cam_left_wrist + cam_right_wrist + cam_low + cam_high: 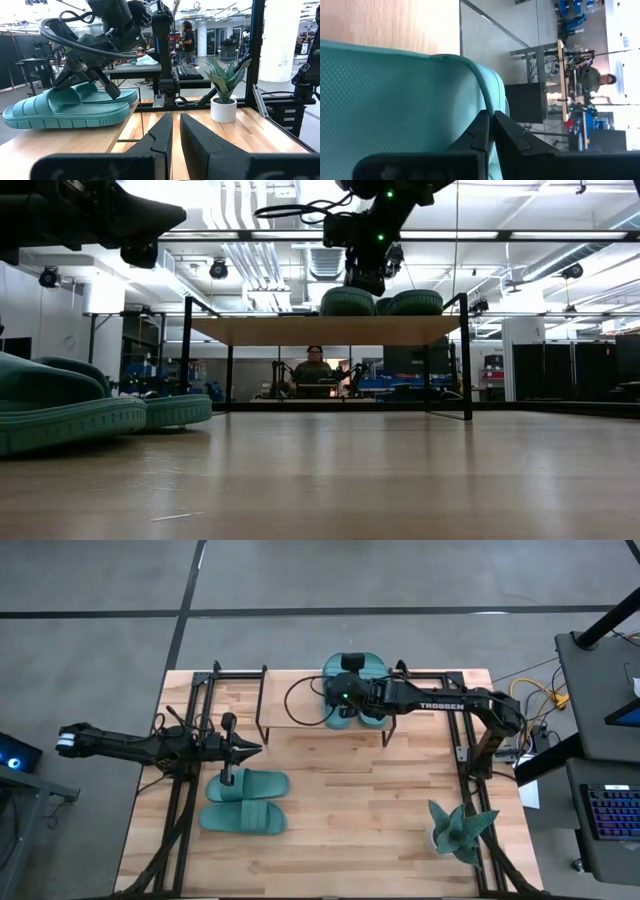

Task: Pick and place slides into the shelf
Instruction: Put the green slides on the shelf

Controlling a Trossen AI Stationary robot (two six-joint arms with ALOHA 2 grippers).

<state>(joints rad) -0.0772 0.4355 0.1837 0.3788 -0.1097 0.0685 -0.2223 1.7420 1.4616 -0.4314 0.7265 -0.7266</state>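
Observation:
Two teal slides [360,668] [347,302] lie side by side on the shelf's light-wood top board [275,705] [260,330] at the table's far side. My right gripper [345,705] [491,120] is shut and points slantwise down at the left one [70,107] from above. Two more slides [247,785] [242,819] lie sole-down on the table at its left, nearer the front than the shelf. My left gripper [255,748] [176,127] hovers shut and level just beyond them, holding nothing. My right gripper's shut fingertips [111,90] come down slantwise onto the upper side of the slide [420,100], beside its strap. Nothing is between the fingers. Whether the tips press on the rubber or stand just off it, I cannot tell. The slide lies flat on the shelf board.
A teal spiky plant in a white pot [455,830] [225,85] stands at the table's near right. Black frame rails run along both table sides [180,810] [470,770]. A person [315,365] sits beyond the far edge. Bare wood lies between the shelf and the plant.

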